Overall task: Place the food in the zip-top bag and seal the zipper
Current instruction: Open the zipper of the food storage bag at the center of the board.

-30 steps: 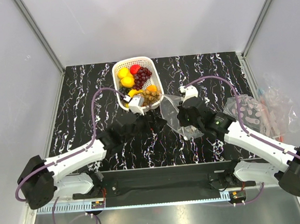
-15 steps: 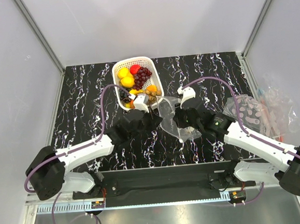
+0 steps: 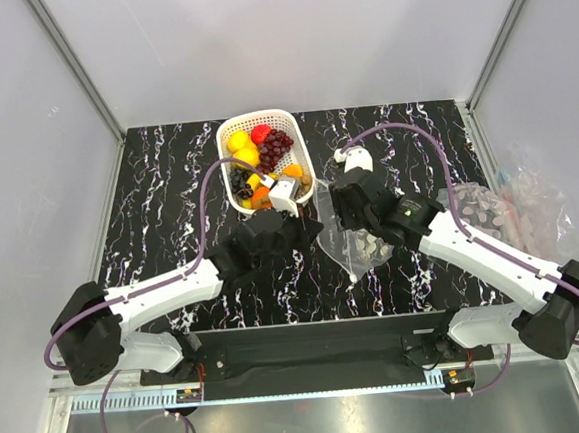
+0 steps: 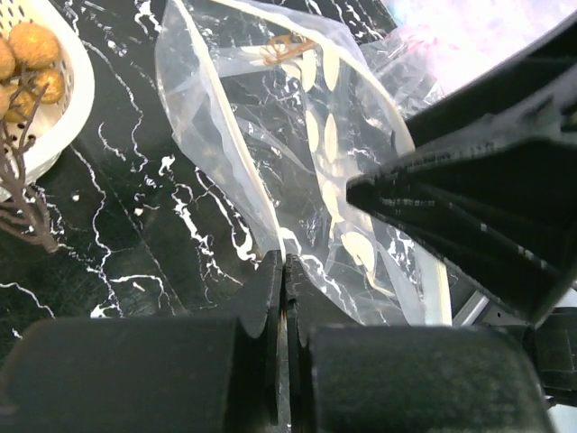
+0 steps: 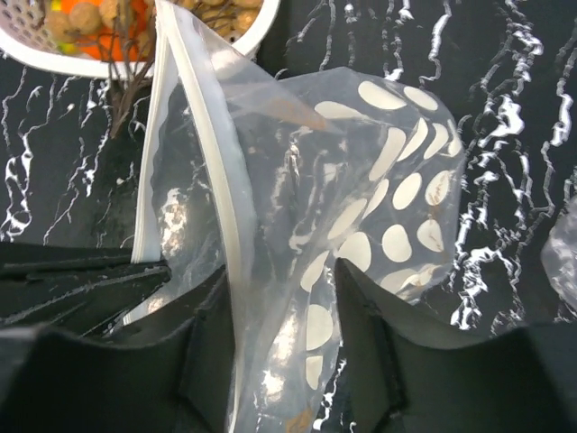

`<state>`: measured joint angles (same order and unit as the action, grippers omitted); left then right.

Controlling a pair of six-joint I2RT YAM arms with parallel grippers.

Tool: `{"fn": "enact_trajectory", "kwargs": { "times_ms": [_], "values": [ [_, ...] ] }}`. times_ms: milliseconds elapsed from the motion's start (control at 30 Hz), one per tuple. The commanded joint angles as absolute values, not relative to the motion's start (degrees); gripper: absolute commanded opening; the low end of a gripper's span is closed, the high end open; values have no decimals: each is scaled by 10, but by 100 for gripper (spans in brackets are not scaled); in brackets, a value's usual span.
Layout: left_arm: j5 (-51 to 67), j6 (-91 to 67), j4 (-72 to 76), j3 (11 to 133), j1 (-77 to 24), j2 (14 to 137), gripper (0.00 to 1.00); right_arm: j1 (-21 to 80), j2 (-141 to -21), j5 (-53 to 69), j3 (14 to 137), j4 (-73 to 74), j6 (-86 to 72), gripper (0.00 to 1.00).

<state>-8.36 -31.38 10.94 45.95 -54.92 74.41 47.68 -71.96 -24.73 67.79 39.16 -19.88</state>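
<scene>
The food lies in a white basket [image 3: 231, 131]: yellow lemons [image 3: 241, 146], a red strawberry [image 3: 261, 133], dark purple grapes [image 3: 277, 147] and an orange [image 3: 292, 171]. Tan grapes [image 4: 34, 45] show at the basket's rim. The clear zip-top bag [image 3: 358, 256] with pale ovals stands crumpled just right of the basket, mouth up. My left gripper [image 4: 284, 268] is shut on the bag's [image 4: 297, 135] white zipper edge. My right gripper [image 5: 279, 302] is open, its fingers [image 5: 365, 311] astride the bag [image 5: 379, 198] without pressing it.
A heap of spare plastic bags [image 3: 505, 210] lies past the table's right edge. The basket's wall [image 5: 81, 61] is close to the bag's mouth. Grey walls enclose the black marbled table [image 3: 158, 197] on three sides.
My left gripper came away from the basket, moved right to the bag's rim and shut on it. My right gripper has opened off the bag and shifted slightly toward the far side.
</scene>
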Motion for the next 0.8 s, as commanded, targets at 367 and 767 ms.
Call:
{"fn": "enact_trajectory", "kwargs": {
  "times_ms": [367,767],
  "values": [
    [-124,-283,110,521,-552,766,0,490,-774,-308,800,598,-257,44],
    [-143,-291,95,534,-544,789,2,490,-806,-364,869,743,-302,44]
  ]
}}
